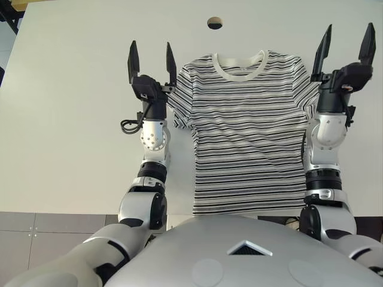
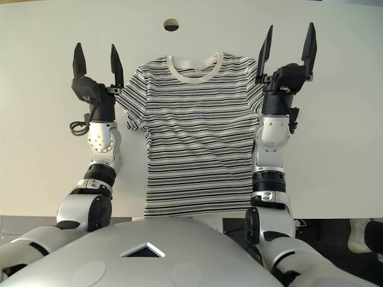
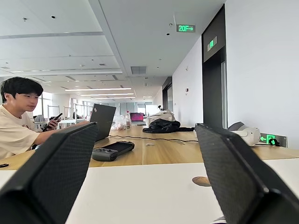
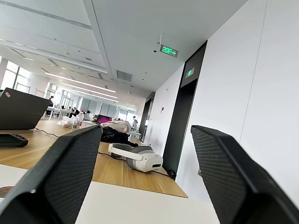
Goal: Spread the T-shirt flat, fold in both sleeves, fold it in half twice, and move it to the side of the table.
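A striped T-shirt (image 1: 245, 137) lies face up on the white table (image 1: 72, 119), its hem (image 1: 245, 209) at the 6 o'clock edge nearest the robot and its body smooth and square, so the spreading step looks complete. Farther up, both short sleeves stick out unfolded: the left sleeve (image 1: 179, 104) at the shirt's 9 o'clock, the right sleeve (image 1: 311, 95) at its 3 o'clock, partly hidden behind the right arm. A black cable (image 1: 130, 125) loops above the table just beside the left forearm. The left gripper (image 1: 151, 51) stands at the shirt's 10 o'clock, just outside the left sleeve, claw spread wide and holding nothing. The right gripper (image 1: 349, 39) mirrors it at 2 o'clock, equally wide and empty, with both sets of fingers pointing toward 12 o'clock. Whether either wrist touches the cloth cannot be told. Beyond them the white collar (image 1: 240, 63) sits flat, and a round cable hole (image 1: 215, 23) marks the table's far side near 12 o'clock. By this reading, the sleeve folds, both halvings and the move to the table's side are all yet to be done.
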You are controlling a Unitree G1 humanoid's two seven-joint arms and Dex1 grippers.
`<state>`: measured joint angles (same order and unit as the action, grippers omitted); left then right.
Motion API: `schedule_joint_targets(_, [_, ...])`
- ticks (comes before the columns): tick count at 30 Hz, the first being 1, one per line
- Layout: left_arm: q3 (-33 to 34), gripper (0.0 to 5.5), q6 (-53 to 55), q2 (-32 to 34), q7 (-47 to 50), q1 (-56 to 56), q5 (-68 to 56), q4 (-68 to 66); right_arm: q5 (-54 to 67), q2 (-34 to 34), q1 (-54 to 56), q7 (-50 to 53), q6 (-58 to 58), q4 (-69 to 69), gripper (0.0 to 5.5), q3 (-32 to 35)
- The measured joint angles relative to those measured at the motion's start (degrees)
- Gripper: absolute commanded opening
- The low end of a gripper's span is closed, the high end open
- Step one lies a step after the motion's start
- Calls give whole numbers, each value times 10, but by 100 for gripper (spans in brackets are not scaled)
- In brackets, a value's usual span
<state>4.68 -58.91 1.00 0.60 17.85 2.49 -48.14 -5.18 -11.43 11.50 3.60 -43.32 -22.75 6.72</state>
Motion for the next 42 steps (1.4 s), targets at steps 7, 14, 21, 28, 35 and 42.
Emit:
schedule_joint_targets(7, [1,387,0,1,0,0,-1,1,33,-22,-5,-14,20,31,351,26])
schedule_joint_targets(14, [-3,387,0,6,6,0,16,2,34,-21,-5,-21,22,30,351,26])
schedule_joint_targets(21, [-5,387,-1,6,13,0,29,2,23,-14,-5,-26,22,16,351,11])
schedule_joint_targets(28, [-6,387,-2,7,31,0,41,-2,17,-11,-5,-28,22,-3,351,4])
schedule_joint_targets(35, [-10,387,-2,12,40,14,52,-17,6,-11,4,-28,22,-16,351,-2])
schedule_joint_targets(42, [-11,387,-3,17,49,20,56,-31,-2,-10,6,-27,21,-24,351,-8])
